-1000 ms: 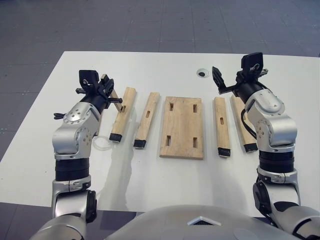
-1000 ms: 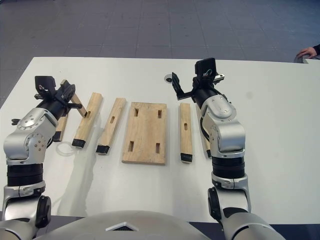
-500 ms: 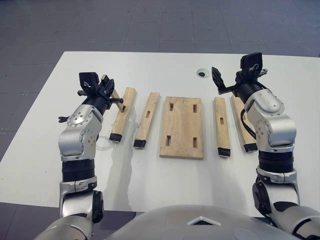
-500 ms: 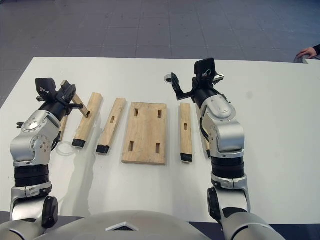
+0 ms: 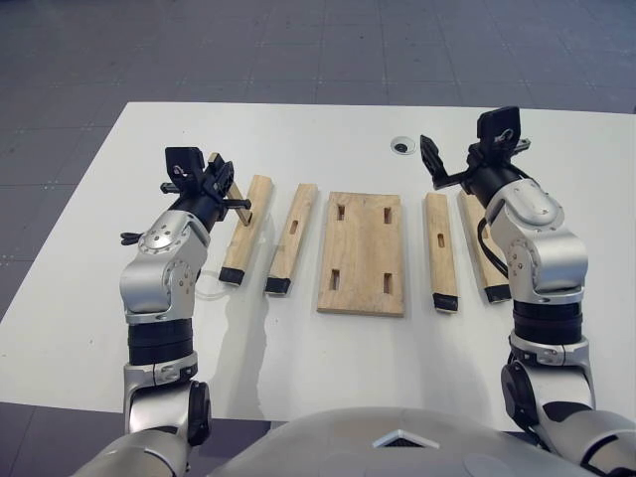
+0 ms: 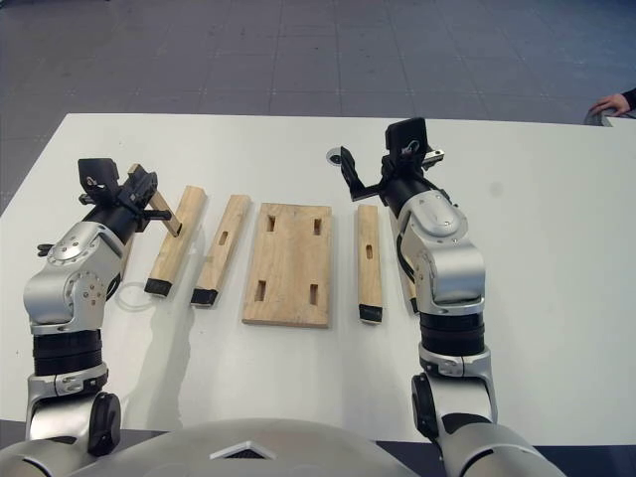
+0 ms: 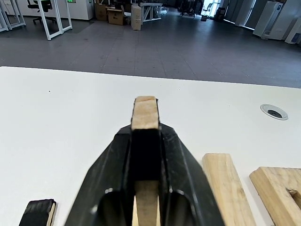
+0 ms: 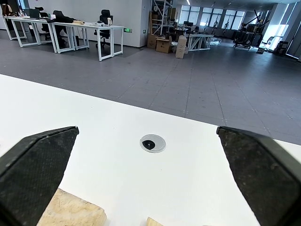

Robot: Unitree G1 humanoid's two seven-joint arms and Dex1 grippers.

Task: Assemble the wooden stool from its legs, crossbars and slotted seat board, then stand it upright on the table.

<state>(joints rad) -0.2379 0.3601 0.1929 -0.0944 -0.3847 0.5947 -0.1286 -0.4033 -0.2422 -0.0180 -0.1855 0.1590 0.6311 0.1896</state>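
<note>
We see a white table [image 5: 298, 368]. The slotted seat board [image 5: 362, 253] lies flat at its middle, with two legs [image 5: 292, 237] on each side. The right gripper [image 5: 467, 144] hovers over the right-hand legs' far ends, jaws spread wide. The left gripper [image 5: 211, 184], beside the left-hand legs, pinches a thin crossbar [image 7: 145, 110].

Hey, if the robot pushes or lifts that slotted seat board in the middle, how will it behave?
The seat board looks like a solid wooden slab, so probably stiff. Lying flat on the table, it should slide, not roll or tip. Being the widest piece, it is likely the heaviest here.
</note>
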